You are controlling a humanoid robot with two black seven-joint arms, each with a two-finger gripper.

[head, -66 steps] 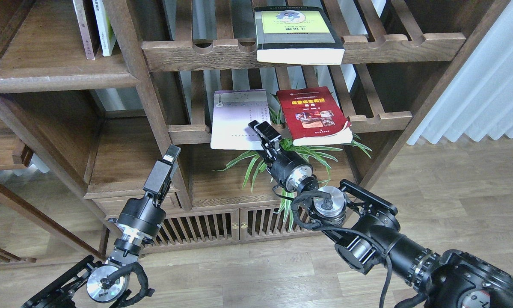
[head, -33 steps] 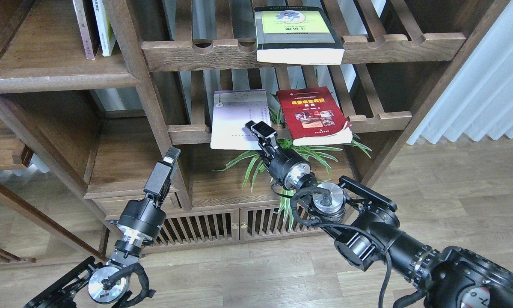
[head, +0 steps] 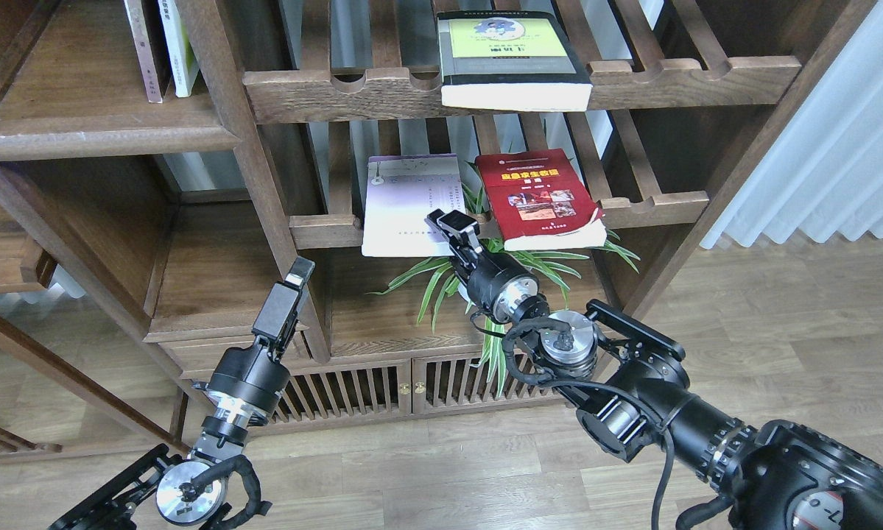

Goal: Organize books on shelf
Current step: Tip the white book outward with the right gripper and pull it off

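Note:
A thin pale lavender-white book [head: 404, 202] and a red book [head: 537, 195] with a yellow title lie flat side by side on the middle slatted rack. A thick yellow-green, black-bordered book [head: 511, 55] lies on the upper slatted rack, overhanging its front rail. The solid dark-brown shelf board [head: 102, 136] with a rounded front edge is at upper left. My right gripper [head: 452, 222] is at the lavender book's front right corner; whether it touches is unclear. My left gripper [head: 294, 283] hangs lower left, by the cabinet post, holding nothing I can see.
Two thin books [head: 163, 48], brown-spined and white-and-green-spined, stand on the solid shelf board. A green spider plant [head: 537, 261] sits under the middle rack, behind my right wrist. A vertical post [head: 264, 191] separates the compartments. Slatted cabinet doors [head: 382, 386] are below. A curtain [head: 839, 140] hangs at right.
My right gripper has barely moved at the lavender book's front corner. My left arm has shifted slightly down and right. The books have not moved.

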